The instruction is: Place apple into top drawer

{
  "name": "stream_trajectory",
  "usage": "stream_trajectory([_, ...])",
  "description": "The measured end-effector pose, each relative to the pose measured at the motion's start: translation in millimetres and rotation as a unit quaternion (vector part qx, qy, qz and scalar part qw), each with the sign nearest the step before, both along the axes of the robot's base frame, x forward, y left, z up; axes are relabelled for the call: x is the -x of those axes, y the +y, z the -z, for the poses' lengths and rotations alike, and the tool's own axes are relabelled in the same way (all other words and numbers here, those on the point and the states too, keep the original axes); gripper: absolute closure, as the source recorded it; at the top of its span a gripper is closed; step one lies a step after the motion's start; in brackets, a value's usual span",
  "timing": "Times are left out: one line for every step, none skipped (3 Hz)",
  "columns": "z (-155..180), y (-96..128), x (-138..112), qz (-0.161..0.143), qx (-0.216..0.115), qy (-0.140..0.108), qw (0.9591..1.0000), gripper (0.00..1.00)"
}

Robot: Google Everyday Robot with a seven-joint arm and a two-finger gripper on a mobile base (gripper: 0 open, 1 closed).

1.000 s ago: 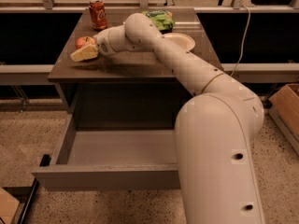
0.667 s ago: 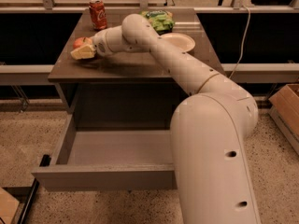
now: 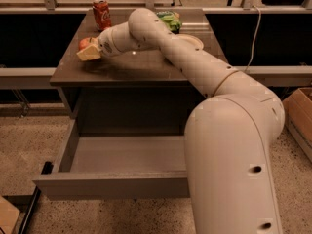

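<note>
The apple (image 3: 84, 43), red with a pale patch, sits near the left edge of the dark tabletop (image 3: 146, 65). My gripper (image 3: 88, 53) is at the apple, right in front of and below it, and hides its lower part. The apple is held in my gripper. The top drawer (image 3: 112, 186) is pulled wide open below the table's front. Its grey inside (image 3: 126, 152) holds nothing. My arm reaches from the lower right across the table to the apple.
A red soda can (image 3: 101, 13) stands at the table's back left. A green bag (image 3: 170, 21) and a white bowl (image 3: 191, 42) lie at the back right. A cardboard box (image 3: 300, 116) sits on the floor at the right. Rails run behind the table.
The gripper has stayed at the apple with almost no shift. The drawer remains open.
</note>
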State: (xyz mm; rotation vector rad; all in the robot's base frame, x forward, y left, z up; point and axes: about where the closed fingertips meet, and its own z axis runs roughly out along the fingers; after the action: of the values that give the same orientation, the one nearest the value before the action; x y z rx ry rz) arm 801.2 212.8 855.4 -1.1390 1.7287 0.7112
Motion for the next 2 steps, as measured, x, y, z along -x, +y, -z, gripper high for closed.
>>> stream_trajectory([-24, -20, 26, -0.023, 0.017, 0.004, 0.9996, 1.00])
stream_trajectory([-41, -49, 85, -0.075, 0.037, 0.023, 0.9962, 1.00])
